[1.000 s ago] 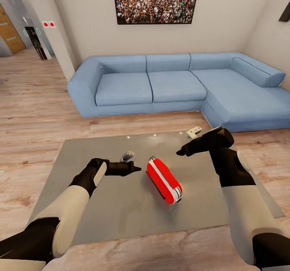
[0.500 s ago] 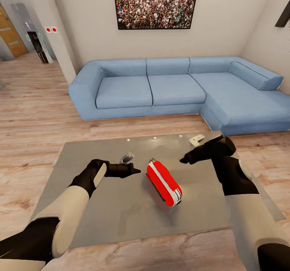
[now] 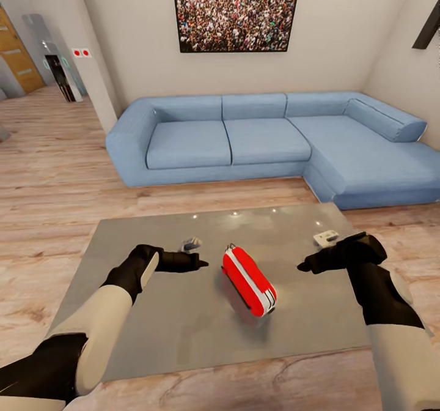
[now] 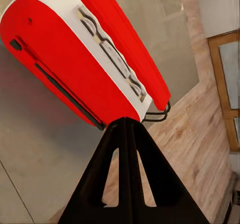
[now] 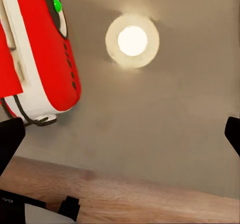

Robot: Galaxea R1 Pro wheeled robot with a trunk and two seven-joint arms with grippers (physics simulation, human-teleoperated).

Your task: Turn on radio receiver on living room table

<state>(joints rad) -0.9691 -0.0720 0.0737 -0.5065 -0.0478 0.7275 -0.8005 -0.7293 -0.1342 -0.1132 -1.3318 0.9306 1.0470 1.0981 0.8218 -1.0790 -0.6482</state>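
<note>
The red radio receiver (image 3: 247, 279) with its white band lies on the glossy grey table (image 3: 153, 313), near the middle. My left gripper (image 3: 201, 264) is shut just left of the radio's far end. In the left wrist view its joined tips (image 4: 125, 120) sit close to the radio (image 4: 75, 59) by the thin wire handle (image 4: 157, 115), holding nothing. My right gripper (image 3: 304, 266) hovers open to the radio's right, a short gap away. The right wrist view has the radio (image 5: 40, 49) at one side, with a green dot (image 5: 57, 5) on its dial.
A small white gripper part shows by my right wrist, and a small grey one (image 3: 192, 243) beside my left gripper. The blue corner sofa (image 3: 244, 142) stands behind the table under the crowd picture (image 3: 235, 10). Wood floor surrounds the table.
My right gripper has pulled right and toward me, away from the radio, and the small white gripper part is now nearer with it. The view has tilted up slightly. Left gripper and radio are unmoved.
</note>
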